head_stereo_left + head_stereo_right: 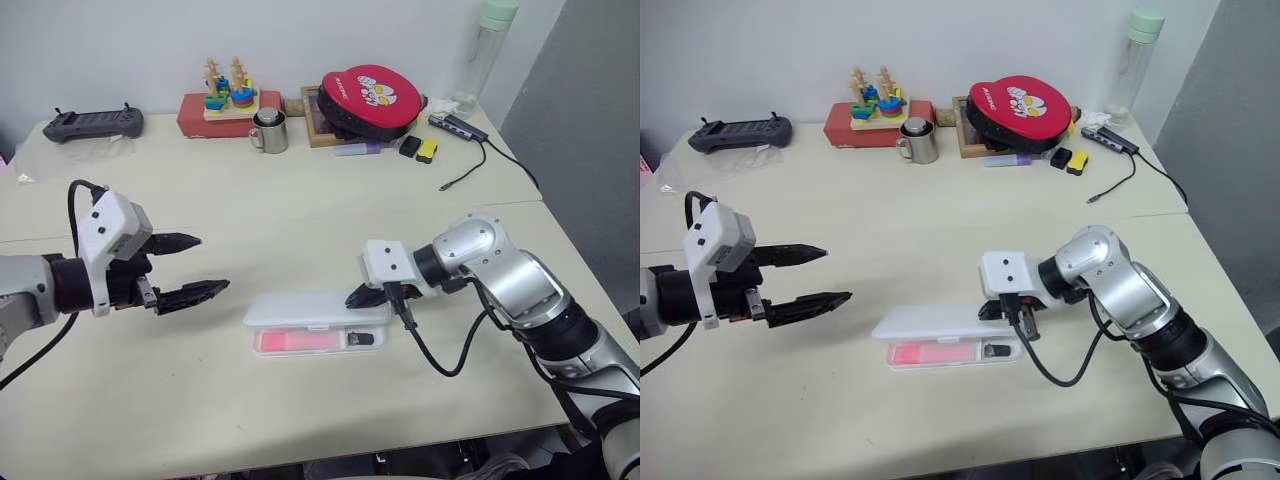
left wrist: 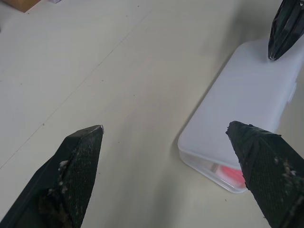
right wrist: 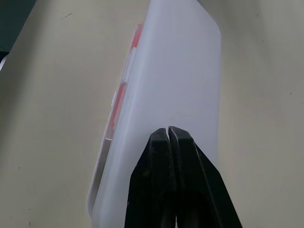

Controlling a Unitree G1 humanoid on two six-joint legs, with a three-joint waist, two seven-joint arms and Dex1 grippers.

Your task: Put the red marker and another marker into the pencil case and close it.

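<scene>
Counter (image 1: 300,210) carries everything; clutter sits along the top edge of the frame, well apart from the work. Our pencil case (image 1: 315,310) lies lower centre, lid down but not latched: a gap along the front edge shows the pink highlighter (image 1: 300,342) inside. We can't make out the red marker in there. Right hand (image 1: 368,296), fingers pressed together, rests its tip on the lid's right end, probably so it can push the lid shut. Left hand (image 1: 190,267) hovers at left, fingers spread wide, clear of the case and holding nothing.
</scene>
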